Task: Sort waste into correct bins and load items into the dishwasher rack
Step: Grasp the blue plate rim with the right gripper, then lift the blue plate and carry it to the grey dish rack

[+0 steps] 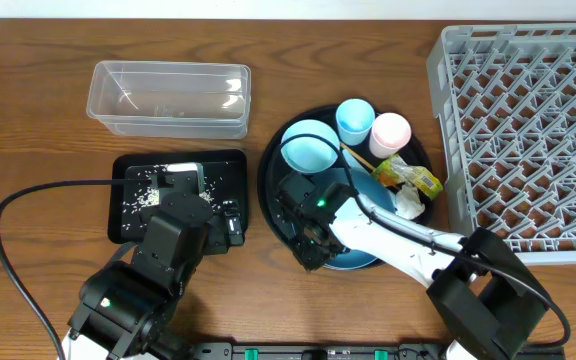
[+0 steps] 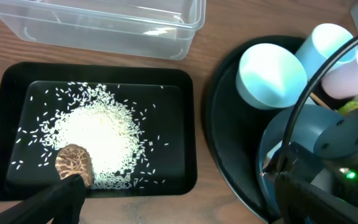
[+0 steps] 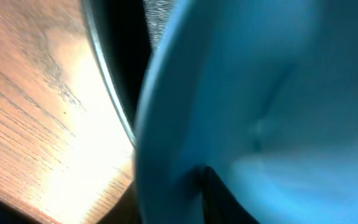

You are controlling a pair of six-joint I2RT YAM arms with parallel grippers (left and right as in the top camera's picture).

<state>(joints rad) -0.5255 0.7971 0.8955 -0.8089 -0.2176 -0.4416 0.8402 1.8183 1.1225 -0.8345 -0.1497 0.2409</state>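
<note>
The blue plate point(image 1: 366, 190) lies in the round black tray point(image 1: 273, 190). My right gripper point(image 1: 306, 235) is shut on the plate's left rim, which fills the right wrist view point(image 3: 260, 93). The pale bowl point(image 1: 311, 145), light-blue cup point(image 1: 354, 118), pink cup point(image 1: 389, 132), yellow-green wrapper point(image 1: 410, 177) and white tissue point(image 1: 408, 203) are also in that tray. Rice point(image 2: 98, 137) and the brown lump point(image 2: 74, 163) lie in the black rectangular tray point(image 1: 133, 225). My left gripper point(image 2: 179, 211) is open and empty over that tray's near edge. The clear tub point(image 1: 168, 95) stands behind.
The grey rack point(image 1: 528, 130) fills the right side, close to the round tray. A thin wooden stick point(image 1: 358, 158) lies across the plate by the cups. A black cable point(image 1: 28, 200) loops over the table at the left.
</note>
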